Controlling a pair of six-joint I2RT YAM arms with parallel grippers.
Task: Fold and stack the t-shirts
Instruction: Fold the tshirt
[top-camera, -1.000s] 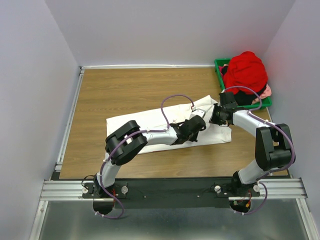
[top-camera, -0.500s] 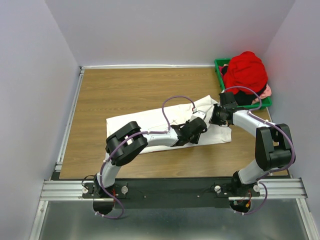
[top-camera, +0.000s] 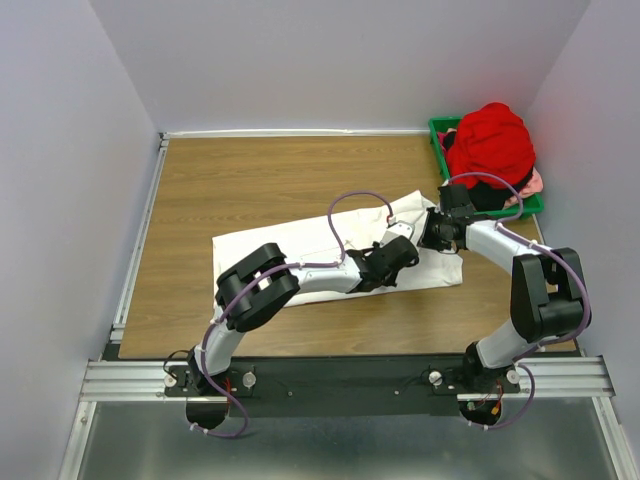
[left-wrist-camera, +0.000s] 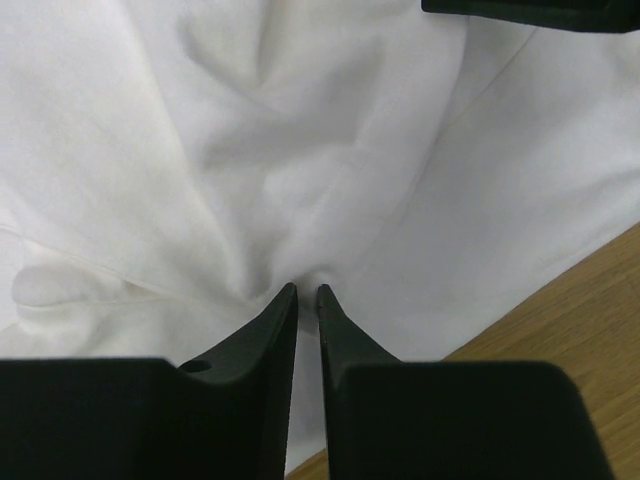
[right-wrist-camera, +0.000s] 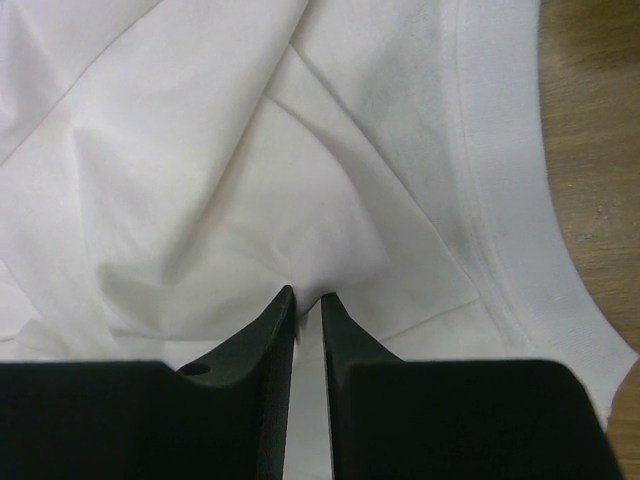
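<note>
The left gripper (left-wrist-camera: 306, 290) and the right gripper (right-wrist-camera: 306, 292) just beside it each have their fingers nearly closed, pinching a fold of the white t-shirt (top-camera: 290, 245). This lies spread across the middle of the table (top-camera: 250, 180). At the far right corner, a red t-shirt (top-camera: 490, 140) is heaped in the green bin (top-camera: 437, 128).
</note>
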